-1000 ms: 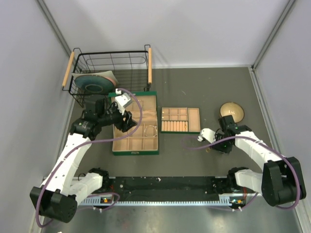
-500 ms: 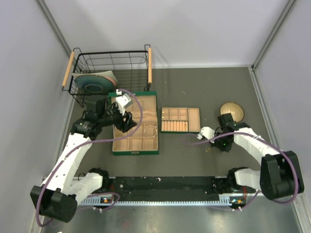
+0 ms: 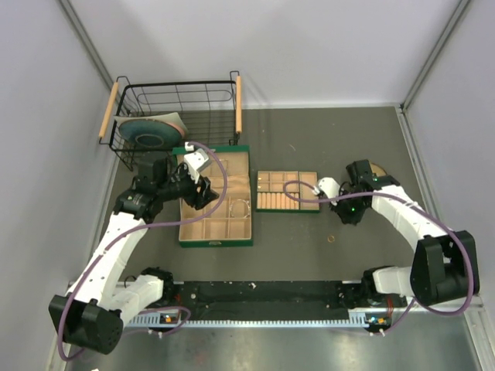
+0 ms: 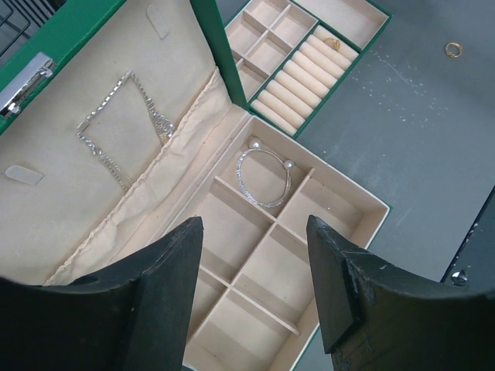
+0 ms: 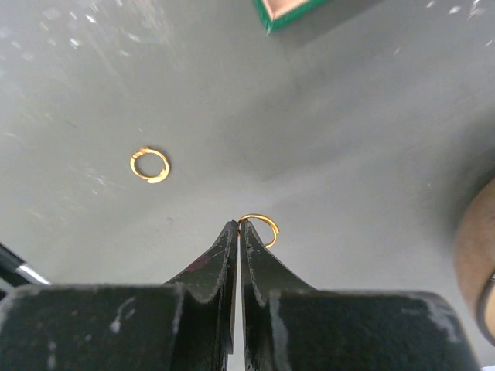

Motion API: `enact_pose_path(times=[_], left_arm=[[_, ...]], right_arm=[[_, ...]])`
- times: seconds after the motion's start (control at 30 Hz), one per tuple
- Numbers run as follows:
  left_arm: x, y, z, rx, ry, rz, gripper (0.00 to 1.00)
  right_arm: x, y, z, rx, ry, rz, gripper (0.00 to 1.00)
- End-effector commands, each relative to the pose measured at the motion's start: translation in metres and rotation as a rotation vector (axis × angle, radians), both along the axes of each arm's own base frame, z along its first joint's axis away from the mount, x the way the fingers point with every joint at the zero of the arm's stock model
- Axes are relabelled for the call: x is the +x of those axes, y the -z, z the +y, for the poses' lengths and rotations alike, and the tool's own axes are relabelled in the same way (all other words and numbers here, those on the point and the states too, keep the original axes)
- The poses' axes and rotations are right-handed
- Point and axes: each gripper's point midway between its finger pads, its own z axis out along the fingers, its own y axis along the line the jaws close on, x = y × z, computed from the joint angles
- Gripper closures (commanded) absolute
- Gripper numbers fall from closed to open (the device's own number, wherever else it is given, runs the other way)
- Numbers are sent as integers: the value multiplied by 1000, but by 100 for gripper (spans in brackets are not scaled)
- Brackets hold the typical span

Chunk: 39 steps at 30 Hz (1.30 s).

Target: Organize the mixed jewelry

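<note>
My right gripper (image 5: 240, 224) is shut on a thin gold ring (image 5: 261, 226) that sticks out at its tips, held above the grey table. It hangs between the small tray and the bowl (image 3: 347, 212). Another gold ring (image 5: 149, 165) lies loose on the table (image 3: 331, 239). My left gripper (image 4: 254, 224) is open over the green box's (image 3: 215, 243) beige compartments, holding nothing (image 3: 203, 196). A silver bracelet hoop (image 4: 264, 176) rests in one compartment (image 3: 240, 207). One more gold ring (image 4: 331, 44) sits in the small tray's roll section.
A small green tray (image 3: 288, 191) stands right of the box. A silver chain (image 4: 122, 124) hangs in the open lid. The tan bowl (image 3: 378, 171) is partly hidden behind my right arm. A wire basket (image 3: 178, 108) with a round disc stands at the back left.
My right gripper has shut on a gold ring and lifted it up and away from the near table spot, leaving one ring behind. The left arm has barely moved.
</note>
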Motion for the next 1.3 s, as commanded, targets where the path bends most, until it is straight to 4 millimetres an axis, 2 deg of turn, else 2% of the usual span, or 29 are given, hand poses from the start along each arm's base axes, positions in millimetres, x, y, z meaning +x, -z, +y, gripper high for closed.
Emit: enact_pose_path(times=[0.0, 0.03, 0.07, 0.13, 0.17, 0.23, 0.27, 0.3, 0.4, 0.5, 0.6, 0.77, 1.07, 1.13, 1.27], left_arm=[[0, -20, -10, -56, 53, -72, 39], [-1, -22, -12, -66, 63, -74, 39], [-4, -25, -17, -87, 94, -75, 39], [-7, -30, -23, -117, 136, -87, 40], [-12, -35, -29, -144, 175, -87, 40], [-14, -43, -36, -179, 217, -92, 40], [-19, -49, -41, -211, 260, -86, 40], [-21, -53, -44, -226, 280, -87, 41], [-25, -65, -58, -257, 345, -86, 41], [-27, -73, -76, -257, 394, -93, 42], [-31, -78, -95, -255, 444, -107, 43], [-36, -86, -120, -231, 524, -192, 44], [-41, -78, -143, -155, 721, -404, 40], [-44, -75, -147, -153, 760, -421, 29], [-51, -71, -157, -154, 820, -443, 18]], right_arm=[[-6, -35, 28, 167, 8, 59, 100], [-1, -47, 34, 196, -2, 48, 100], [-13, -54, 37, 214, -15, 97, 100], [-14, -79, 54, 311, -54, 110, 100], [-25, -88, 63, 366, -75, 165, 100], [-23, -113, 73, 428, -105, 165, 100], [-34, -122, 82, 480, -126, 227, 100], [-30, -138, 87, 509, -147, 208, 100], [-39, -166, 106, 591, -217, 263, 100], [-50, -188, 125, 649, -295, 318, 100], [-52, -205, 144, 706, -354, 331, 100], [-59, -214, 165, 701, -441, 343, 100], [-77, -221, 184, 716, -507, 395, 100], [-81, -225, 187, 726, -511, 404, 100], [-85, -230, 193, 733, -529, 407, 100]])
